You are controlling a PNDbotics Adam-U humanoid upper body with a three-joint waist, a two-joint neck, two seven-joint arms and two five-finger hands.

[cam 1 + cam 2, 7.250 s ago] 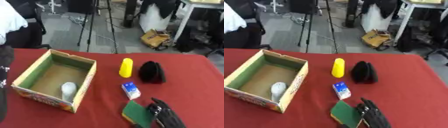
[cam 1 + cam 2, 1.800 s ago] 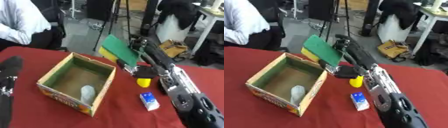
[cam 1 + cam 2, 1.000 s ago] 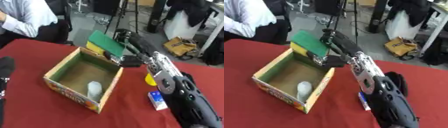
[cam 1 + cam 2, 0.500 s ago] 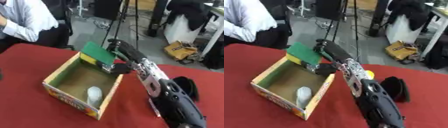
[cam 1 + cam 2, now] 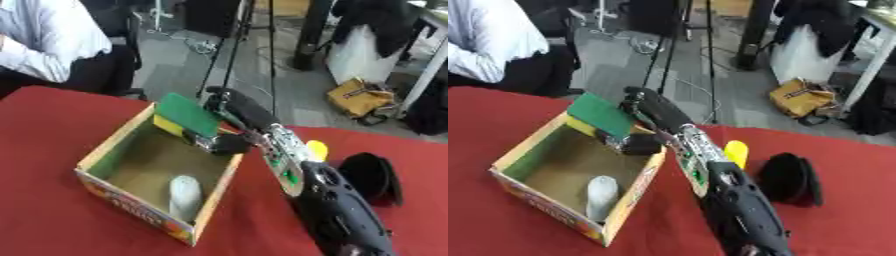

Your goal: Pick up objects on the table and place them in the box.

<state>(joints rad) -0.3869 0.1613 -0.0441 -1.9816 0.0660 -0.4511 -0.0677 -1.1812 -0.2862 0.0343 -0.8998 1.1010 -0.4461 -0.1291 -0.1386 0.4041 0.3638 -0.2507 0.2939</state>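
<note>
The right hand (image 5: 229,112) reaches over the far right corner of the box (image 5: 105,182), its arm running up from the lower right. Its fingers and thumb pinch a sponge (image 5: 186,115), green on top with a yellow layer beneath. The sponge tilts, its low edge just inside the box's far wall and its high edge above the rim.

The box is open cardboard with a printed front and stands on the red table (image 5: 52,125). A white rounded thing (image 5: 184,195) lies on its floor near the front right corner.

To the right of the box, partly behind the arm, a yellow thing (image 5: 736,151) lies on the table. Farther right sits a black rounded thing (image 5: 789,178), apart from the yellow one.

The left hand shows in neither view.
</note>
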